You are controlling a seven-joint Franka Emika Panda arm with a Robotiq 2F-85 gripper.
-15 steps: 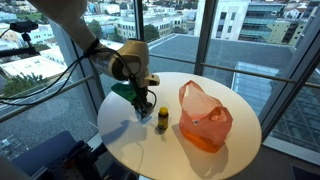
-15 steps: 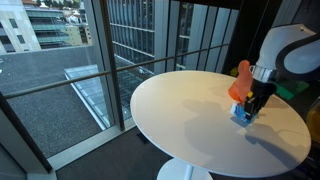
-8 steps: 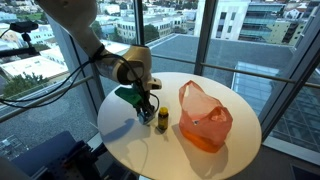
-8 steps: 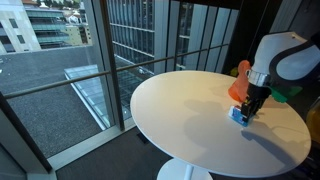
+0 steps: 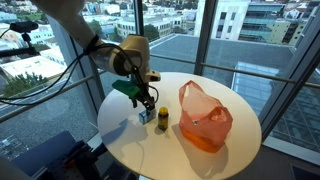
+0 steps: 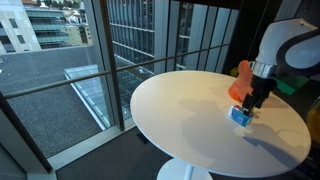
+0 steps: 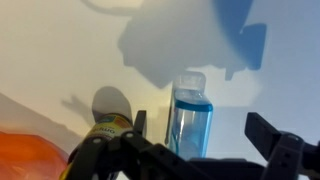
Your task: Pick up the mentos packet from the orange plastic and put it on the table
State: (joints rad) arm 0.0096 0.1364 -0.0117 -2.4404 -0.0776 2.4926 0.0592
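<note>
The mentos packet [image 7: 190, 118], a blue see-through box with a white cap, stands on the round white table [image 5: 200, 160] in the wrist view. It also shows as a small blue packet [image 5: 145, 117] [image 6: 240, 116] in both exterior views. My gripper [image 7: 200, 130] hangs just above it, open, with the fingers apart on either side and not touching it. In both exterior views the gripper [image 5: 144, 104] [image 6: 253, 101] is a little above the packet. The orange plastic bag [image 5: 205, 118] [image 6: 240, 82] sits crumpled on the table beside it.
A small jar with a yellow label [image 5: 162, 120] [image 7: 112, 125] stands between the packet and the orange bag. The table edge [image 6: 160, 135] drops off close by. Tall glass windows [image 6: 140, 40] surround the table.
The jaws have gone from closed on the packet to wide open, and the gripper has lifted slightly. The packet stays standing on the table.
</note>
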